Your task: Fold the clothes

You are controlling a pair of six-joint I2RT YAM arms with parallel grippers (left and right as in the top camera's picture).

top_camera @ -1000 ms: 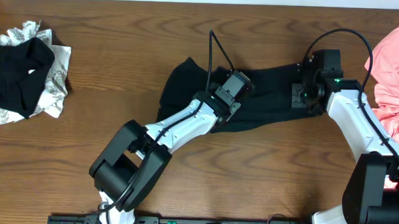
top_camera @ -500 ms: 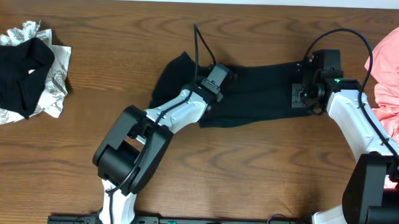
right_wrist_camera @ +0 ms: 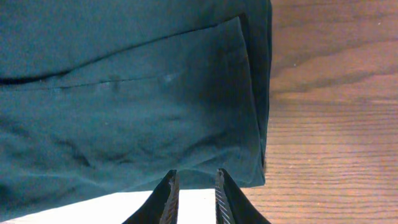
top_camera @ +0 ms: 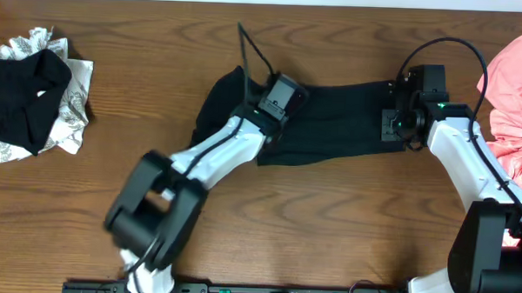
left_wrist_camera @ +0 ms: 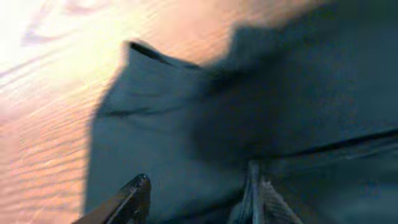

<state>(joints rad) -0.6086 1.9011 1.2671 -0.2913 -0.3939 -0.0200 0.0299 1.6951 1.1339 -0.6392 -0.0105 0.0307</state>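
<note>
While the right gripper (right_wrist_camera: 195,174), jaws nearly closed, hovers over the 3 o'clock edge of the black shirt (top_camera: 340,123), the left gripper (left_wrist_camera: 198,179) stands open and empty, probably ready to regrasp.

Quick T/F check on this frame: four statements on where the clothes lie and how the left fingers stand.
1. The black shirt lies in the middle of the table. True.
2. The pink tee lies at the left edge. False: it lies at the right edge.
3. At the left, a black garment lies on a patterned piece. True.
4. The left fingers are shut. False: they stand apart over the black shirt.
</note>
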